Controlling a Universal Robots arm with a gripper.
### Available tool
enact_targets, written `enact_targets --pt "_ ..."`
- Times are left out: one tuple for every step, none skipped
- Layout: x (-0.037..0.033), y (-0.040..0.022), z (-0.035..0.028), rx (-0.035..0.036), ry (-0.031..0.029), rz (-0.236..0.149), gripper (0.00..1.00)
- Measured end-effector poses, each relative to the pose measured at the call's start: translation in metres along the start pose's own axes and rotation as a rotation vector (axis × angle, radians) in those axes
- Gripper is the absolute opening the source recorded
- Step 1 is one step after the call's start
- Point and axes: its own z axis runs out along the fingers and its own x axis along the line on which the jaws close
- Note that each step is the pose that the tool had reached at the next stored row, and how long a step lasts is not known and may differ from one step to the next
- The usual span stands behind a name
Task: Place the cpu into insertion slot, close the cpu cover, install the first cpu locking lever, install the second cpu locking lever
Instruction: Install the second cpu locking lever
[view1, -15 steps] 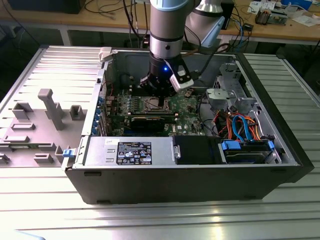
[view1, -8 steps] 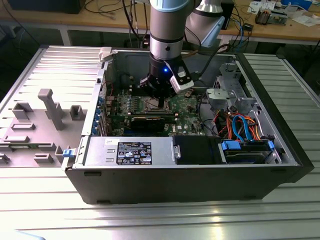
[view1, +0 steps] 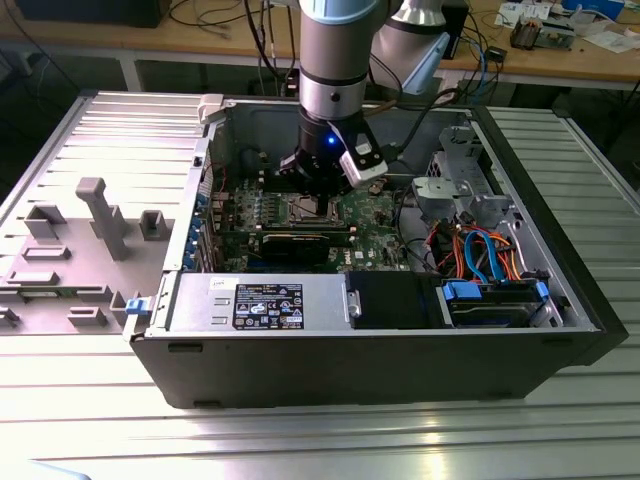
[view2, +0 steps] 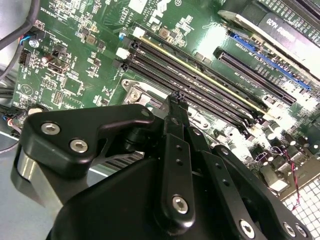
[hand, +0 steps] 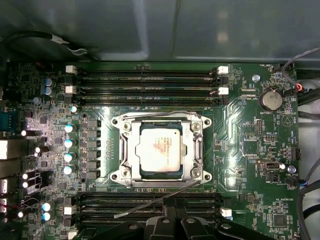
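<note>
Inside the open case (view1: 560, 300) I am seeing the gripper (view1: 318, 182) hanging just over the green board (hand: 240, 165), close above the slot (hand: 161, 150); in the second wrist view its fingers (view2: 176, 107) are pressing together at the tips with nothing between them. Seen in the first wrist view, the cpu (hand: 160, 150) is sitting in the slot with the cover (hand: 196, 150) lying closed around it. One lever (hand: 150, 202) is sticking out loose across the black memory slots (hand: 145, 80) toward the gripper, and I cannot tell how the second lever is lying.
</note>
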Motion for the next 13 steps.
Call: enact_targets --pt "0.0006 -0.0001 0.0000 -0.0009 -0.0001 0.000 0.11" --pt "0.0013 -0.0002 0.0000 -0.0018 0.0000 0.000 0.11" --pt "0.0020 -0.0002 0.0000 -0.0024 -0.0001 0.000 0.11" --pt "0.0028 -0.0003 0.0000 -0.0032 -0.0001 0.000 0.11" --pt "0.0037 -0.0007 0.0000 -0.0051 0.0000 0.000 0.11" --pt "0.0038 -0.0012 0.0001 -0.0064 -0.0001 0.000 0.11" --pt "0.0039 -0.0020 0.0002 -0.0085 -0.0001 0.000 0.11" --pt "0.0040 -0.0034 0.0004 -0.0131 -0.0001 0.000 0.11" --pt "0.0050 -0.0048 0.0007 -0.0250 -0.0001 0.001 0.11" --pt "0.0065 -0.0054 0.0008 -0.0312 -0.0003 0.001 0.11" --pt "0.0081 -0.0057 0.0011 -0.0358 -0.0003 0.001 0.11" --pt "0.0104 -0.0062 0.0016 -0.0405 -0.0003 0.000 0.11" --pt "0.0119 -0.0065 0.0022 -0.0428 -0.0003 0.000 0.11"
